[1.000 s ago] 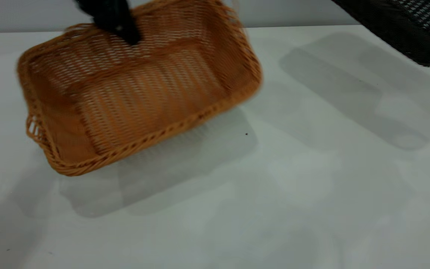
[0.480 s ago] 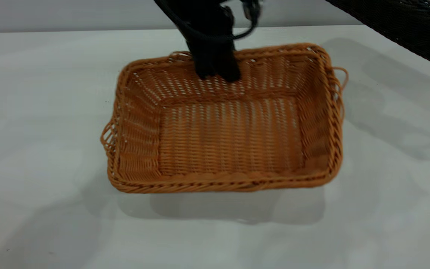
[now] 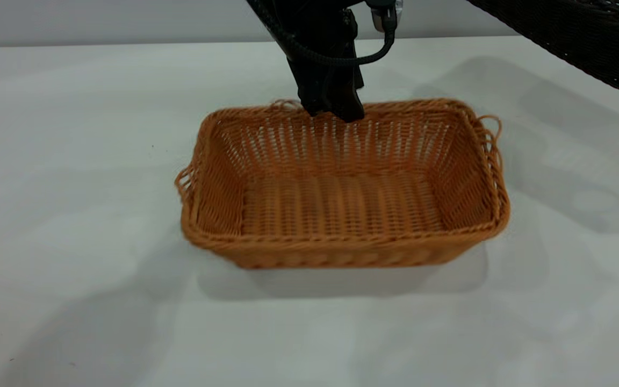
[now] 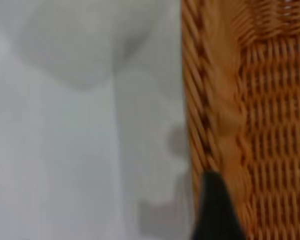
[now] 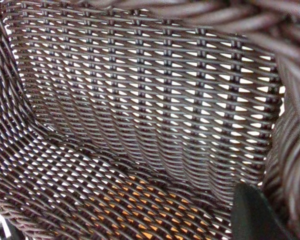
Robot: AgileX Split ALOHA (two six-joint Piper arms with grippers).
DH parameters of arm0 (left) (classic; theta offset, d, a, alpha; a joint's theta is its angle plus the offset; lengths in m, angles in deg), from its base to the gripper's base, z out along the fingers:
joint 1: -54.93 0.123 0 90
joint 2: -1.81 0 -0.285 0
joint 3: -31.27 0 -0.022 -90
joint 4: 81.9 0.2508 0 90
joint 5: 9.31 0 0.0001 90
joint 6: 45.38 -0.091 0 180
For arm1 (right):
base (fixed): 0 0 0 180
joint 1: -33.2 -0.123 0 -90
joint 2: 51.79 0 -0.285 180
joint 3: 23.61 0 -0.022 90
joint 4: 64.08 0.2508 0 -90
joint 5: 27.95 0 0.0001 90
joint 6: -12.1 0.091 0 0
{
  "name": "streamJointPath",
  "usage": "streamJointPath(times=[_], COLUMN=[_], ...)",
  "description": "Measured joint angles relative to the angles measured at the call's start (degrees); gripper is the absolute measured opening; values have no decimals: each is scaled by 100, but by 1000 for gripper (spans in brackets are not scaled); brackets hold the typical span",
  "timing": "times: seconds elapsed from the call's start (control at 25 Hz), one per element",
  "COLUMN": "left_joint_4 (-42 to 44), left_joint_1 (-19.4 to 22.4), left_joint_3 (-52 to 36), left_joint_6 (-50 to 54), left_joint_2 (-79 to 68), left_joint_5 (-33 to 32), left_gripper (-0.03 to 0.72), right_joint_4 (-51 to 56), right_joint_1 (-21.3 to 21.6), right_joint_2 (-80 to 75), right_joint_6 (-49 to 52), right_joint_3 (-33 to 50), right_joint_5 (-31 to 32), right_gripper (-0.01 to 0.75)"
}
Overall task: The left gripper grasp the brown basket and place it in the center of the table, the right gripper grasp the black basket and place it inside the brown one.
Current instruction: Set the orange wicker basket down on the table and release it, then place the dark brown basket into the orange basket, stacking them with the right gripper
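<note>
- The brown basket (image 3: 342,185) is sitting mouth-up near the middle of the table (image 3: 73,134), and it is serving here as the landmark for everything else.
- The left gripper (image 3: 333,110) is reaching down onto the far long rim of the brown basket, about midway along it, with its narrow fingers pinching the braided edge: one finger (image 4: 217,210) is showing in the left wrist view pressed against the inner side of that rim.
- Gripping the rim at its middle is probably keeping the basket level while it is being set down, so neither end sags.
- The base appears to be resting on the table or just above it; the shadow is lying tight under the near wall, so I judge the placing to be almost finished, with only the release left.
- The black basket (image 3: 583,37) is hanging in the air beyond the right-hand far corner of the brown basket, tilted and well clear of it.
- The right gripper (image 5: 257,215) is holding the black basket at its rim, with one finger inside the wall; orange weave is showing through the basket's floor in the right wrist view.
- Keeping it raised is likely leaving room for the left arm to withdraw.
</note>
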Motion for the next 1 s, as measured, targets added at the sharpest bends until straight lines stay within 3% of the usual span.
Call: streamJointPath(times=[0.2,0.4,0.6,0.76,1.0], left_joint_4=[1,400,889,928,935], left_joint_1=[75,678,1557,2110,2360], left_joint_3=[0,0,2,6,6], left_joint_6=[1330,3343,4370,4736,4830], left_joint_2=[152,753,1103,1186,1186], left_joint_5=[175,-588,-1337,-1472,-1508], left_gripper=[549,561,561,562,562], right_joint_4=[-34,-324,-708,-895,-1216], right_joint_1=[0,-291,-1200,-2041,-3176], right_joint_2=[0,0,0,0,-26], right_joint_6=[-117,-25,237,469,788], right_joint_3=[0,-10,-17,-25,-35], right_joint_5=[255,361,361,335,-8], right_gripper=[82,82,82,82,82])
